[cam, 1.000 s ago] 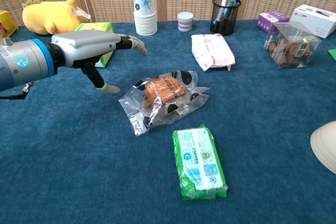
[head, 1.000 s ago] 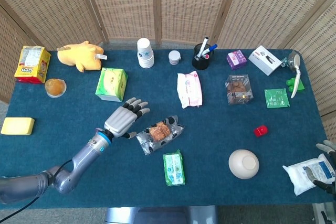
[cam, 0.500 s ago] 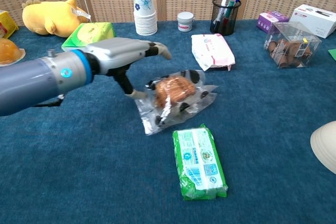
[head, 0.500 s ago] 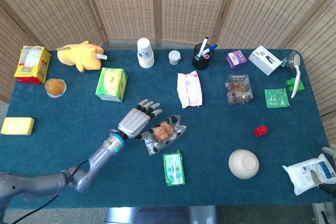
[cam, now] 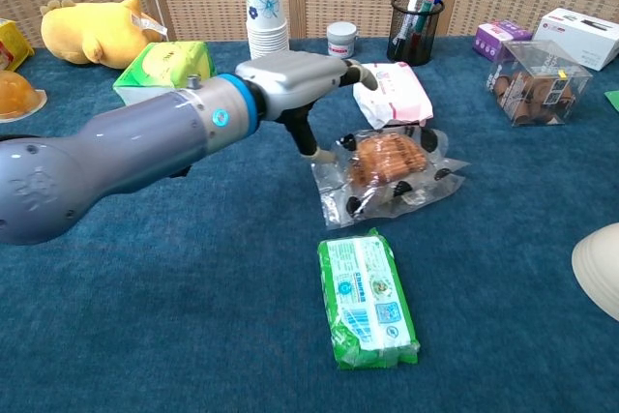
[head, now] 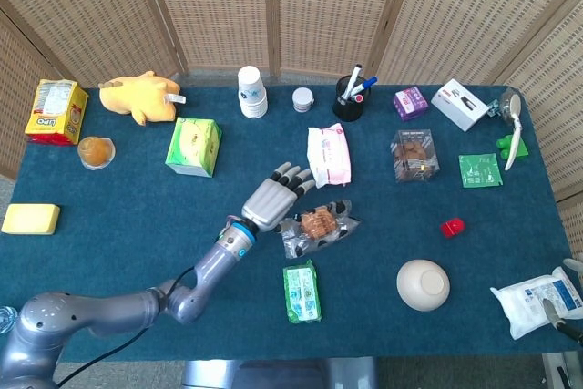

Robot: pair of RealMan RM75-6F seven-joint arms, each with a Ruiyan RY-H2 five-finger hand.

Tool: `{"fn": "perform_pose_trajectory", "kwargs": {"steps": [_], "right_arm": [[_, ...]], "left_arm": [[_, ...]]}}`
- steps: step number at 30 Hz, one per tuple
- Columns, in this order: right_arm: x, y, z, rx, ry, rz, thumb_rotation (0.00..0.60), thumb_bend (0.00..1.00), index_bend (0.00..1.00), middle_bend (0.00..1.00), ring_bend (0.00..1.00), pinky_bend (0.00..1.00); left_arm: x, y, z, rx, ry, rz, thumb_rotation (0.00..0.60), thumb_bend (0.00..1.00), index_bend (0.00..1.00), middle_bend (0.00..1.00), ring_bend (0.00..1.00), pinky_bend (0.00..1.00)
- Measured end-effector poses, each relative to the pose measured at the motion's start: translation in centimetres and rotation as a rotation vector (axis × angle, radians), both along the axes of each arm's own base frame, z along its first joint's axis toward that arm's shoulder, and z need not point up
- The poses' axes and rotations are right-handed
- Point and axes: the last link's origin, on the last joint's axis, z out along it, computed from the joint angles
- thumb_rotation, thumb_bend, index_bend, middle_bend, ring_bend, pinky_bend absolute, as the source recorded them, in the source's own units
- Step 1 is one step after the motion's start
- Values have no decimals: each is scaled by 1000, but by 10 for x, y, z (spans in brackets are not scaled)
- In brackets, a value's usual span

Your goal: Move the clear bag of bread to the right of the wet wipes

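Note:
The clear bag of bread (head: 319, 225) (cam: 392, 171) lies flat on the blue table, just above and slightly right of the green wet wipes pack (head: 301, 291) (cam: 368, 299). My left hand (head: 273, 196) (cam: 295, 84) hovers at the bag's left end with its fingers spread, and its thumb (cam: 319, 154) touches the bag's left edge. It grips nothing. Only a grey sliver of my right hand (head: 557, 314) shows at the table's front right corner, by a white packet (head: 537, 302).
A white-and-pink soft pack (head: 328, 154) (cam: 391, 94) lies just behind the bag. A clear cookie box (head: 413, 154), a pen cup (head: 350, 97), a red block (head: 452, 227) and an upturned bowl (head: 423, 284) sit to the right. A green tissue box (head: 193, 146) is behind my left arm.
My left hand has swept to the right, and the bread bag has slid right with it, from left of the wet wipes to just above and right of them.

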Motion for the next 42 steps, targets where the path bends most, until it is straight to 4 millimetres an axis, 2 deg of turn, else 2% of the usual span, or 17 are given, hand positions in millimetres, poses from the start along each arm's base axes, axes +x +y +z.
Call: {"fn": "perform_pose_trajectory", "kwargs": {"steps": [5,12,15,21,25,28,37,42], "right_arm": [[3,-1,1,3,7,15,600,307,255,204,70,52],[13,-11,2,21,27,62,600,308,254,203,70,52],[19,-21,0,44,30,96,600,307,255,204,70,52],[36,-44,-5,99,29,182,600,306,253,203,70,52],[50,-60,-11,139,40,240,600,306,251,204,70,52],[63,-74,-16,174,48,288,600,306,250,204,70,52],[107,-116,-36,334,108,422,600,306,225,196,59,50],[132,-136,-51,433,148,485,600,310,216,195,49,47]], "left_arm": [[12,-2,-6,-20,-45,19,600,297,113,10,0,0],[-8,-6,27,-29,-70,42,600,297,133,45,0,0],[-28,-11,53,-19,-86,63,600,298,139,50,0,0],[-88,-32,125,34,-54,132,600,296,141,52,0,0],[-137,-59,171,87,-43,231,600,298,141,52,0,0],[-166,-81,197,126,-55,287,600,299,147,53,0,0],[-219,-142,246,228,-86,395,600,298,178,53,0,0],[-234,-162,260,258,-73,437,600,298,178,53,0,0]]}}
